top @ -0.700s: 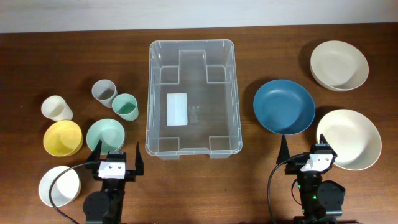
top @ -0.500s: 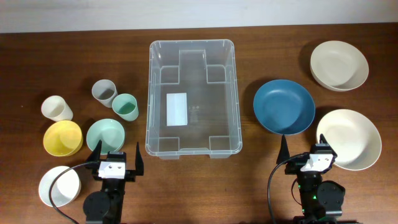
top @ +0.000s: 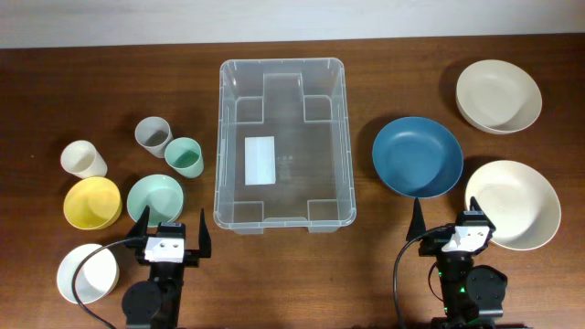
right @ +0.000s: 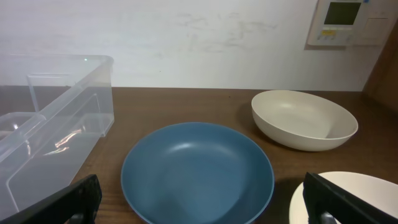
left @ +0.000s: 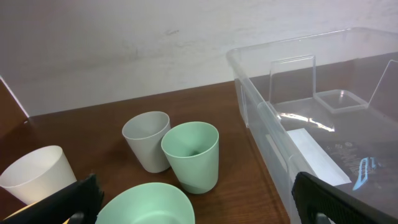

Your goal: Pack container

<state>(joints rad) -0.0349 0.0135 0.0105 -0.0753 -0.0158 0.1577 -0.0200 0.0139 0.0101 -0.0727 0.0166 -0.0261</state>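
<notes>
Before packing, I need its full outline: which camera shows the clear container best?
Overhead: the whole container, rim and white label included. Left wrist shows only two walls and some base; right wrist, just a corner.

Wooden table [top: 55,82], clear container [top: 281,146] sitting dead center. Left: grey cup [top: 154,137], green cup [top: 184,156], white cup [top: 83,159], yellow bowl [top: 92,202], mint bowl [top: 154,197], white bowl [top: 88,272]. Right: blue bowl [top: 417,156], far cream bowl [top: 498,95], near cream bowl [top: 513,204].

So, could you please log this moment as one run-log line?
container: empty | left gripper: open, empty | right gripper: open, empty | blue bowl: outside container
</notes>
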